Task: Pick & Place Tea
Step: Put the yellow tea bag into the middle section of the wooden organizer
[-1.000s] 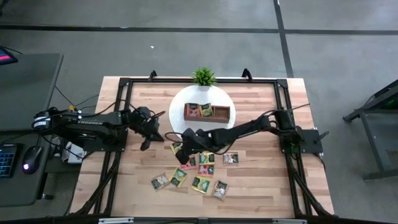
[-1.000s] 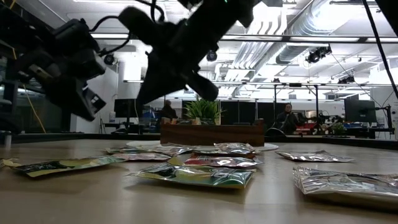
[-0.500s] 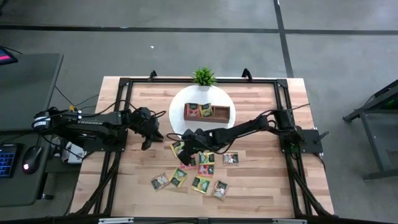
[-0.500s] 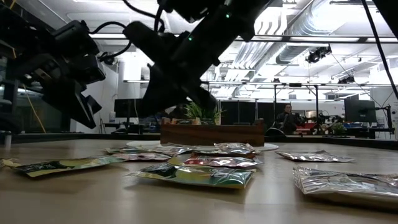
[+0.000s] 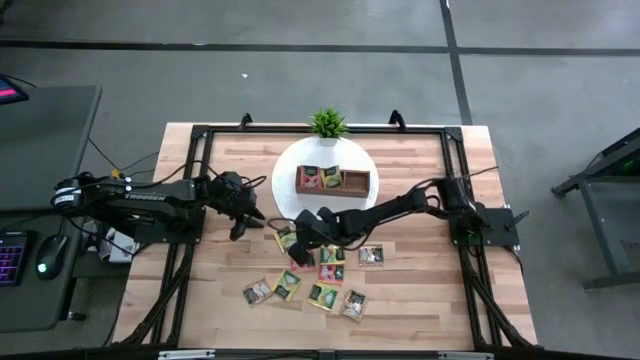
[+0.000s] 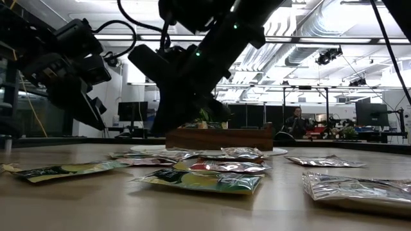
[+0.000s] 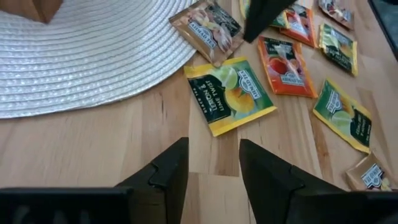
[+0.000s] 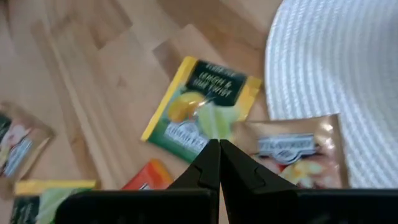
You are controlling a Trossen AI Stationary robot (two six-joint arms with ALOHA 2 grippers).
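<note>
Two sachets already lie in the wooden tray (image 5: 334, 181), most tea sachets (image 5: 310, 275) remain scattered on the desk (image 5: 420, 290), the closed, empty right end effector (image 5: 296, 238) hovers over them, and the left end effector (image 5: 250, 219) is open beside.

The floor (image 5: 300, 60) is grey, with dark lines crossing it. At 9 o'clock stands a dark desk (image 5: 40, 130) with a keyboard (image 5: 12, 258) and a mouse (image 5: 42, 268). Ceiling ducts (image 6: 321, 25) and lamps hang behind
</note>
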